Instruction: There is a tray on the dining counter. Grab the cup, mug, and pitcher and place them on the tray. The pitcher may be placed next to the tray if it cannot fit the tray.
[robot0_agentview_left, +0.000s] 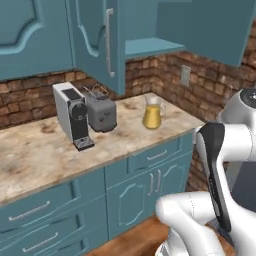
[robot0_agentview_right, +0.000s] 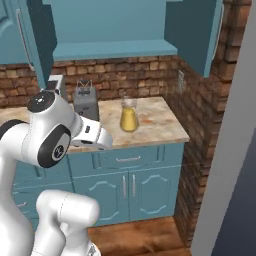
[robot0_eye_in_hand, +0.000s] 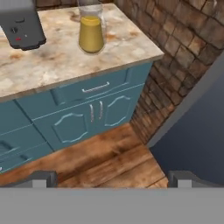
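The pitcher (robot0_agentview_left: 152, 116) (robot0_agentview_right: 128, 117) (robot0_eye_in_hand: 91, 35) is a clear glass carafe with orange-yellow liquid. It stands upright near the right end of a marble worktop (robot0_agentview_left: 40, 150) above teal cabinets. My gripper (robot0_eye_in_hand: 113, 178) hangs well in front of and below the worktop edge, over the wooden floor. Its two dark fingertips (robot0_eye_in_hand: 43, 177) stand wide apart with nothing between them, so it is open and far short of the pitcher. The tray, cup, mug and dining counter are out of view.
A grey toaster (robot0_agentview_left: 101, 114) (robot0_agentview_right: 86, 102) (robot0_eye_in_hand: 22, 26) and a white coffee machine (robot0_agentview_left: 74, 117) stand left of the pitcher. A brick wall (robot0_eye_in_hand: 183, 39) bounds the worktop on the right. An open upper cabinet door (robot0_agentview_left: 100, 40) hangs above. A dark grey panel (robot0_agentview_right: 235, 150) stands at far right.
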